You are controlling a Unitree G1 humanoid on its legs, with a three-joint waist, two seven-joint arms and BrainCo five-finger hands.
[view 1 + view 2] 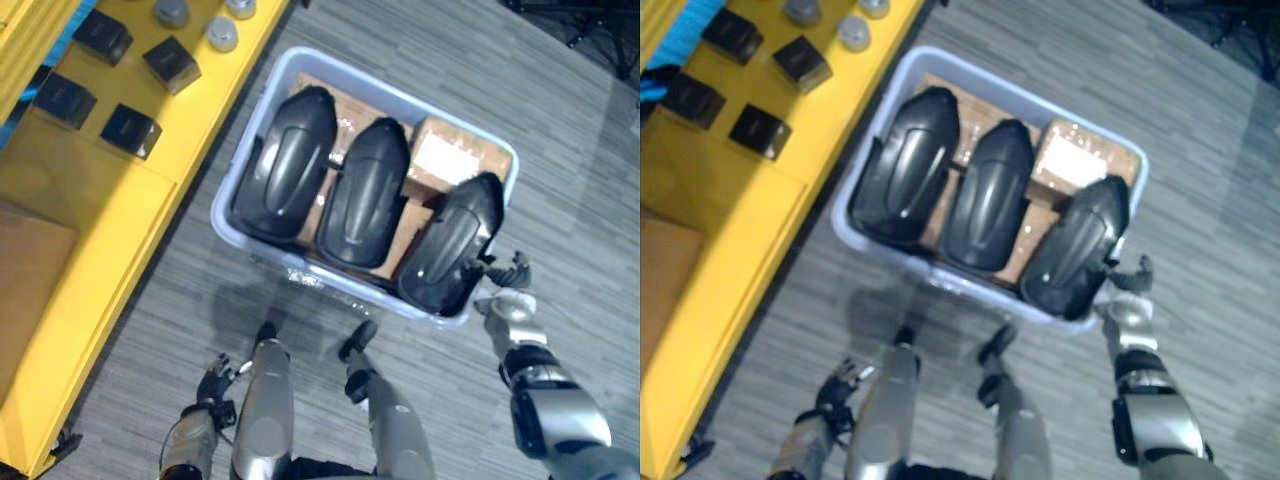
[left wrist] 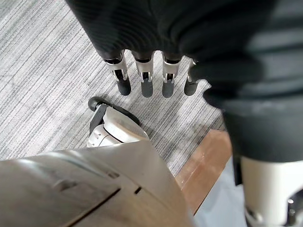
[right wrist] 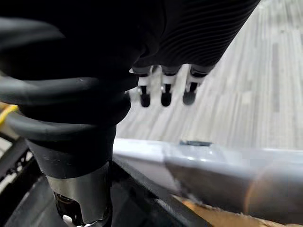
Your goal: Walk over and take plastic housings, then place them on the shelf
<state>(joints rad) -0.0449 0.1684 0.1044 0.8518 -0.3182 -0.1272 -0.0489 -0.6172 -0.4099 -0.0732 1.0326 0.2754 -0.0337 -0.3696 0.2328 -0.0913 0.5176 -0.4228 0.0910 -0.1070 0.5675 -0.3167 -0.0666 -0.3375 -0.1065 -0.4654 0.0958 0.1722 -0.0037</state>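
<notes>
Three plastic housings all lie in the blue bin beside the yellow shelf, none taken yet: the right hand hovers straight-fingered and empty at the bin's near corner, and the left hand hangs open.

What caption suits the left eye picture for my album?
Robot's right hand beside the rightmost of three black plastic housings in a pale blue tub by a yellow shelf.

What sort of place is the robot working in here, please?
Probably a workshop or parts store: a pale bin of black plastic housings beside a yellow shelf holding small black boxes.
</notes>
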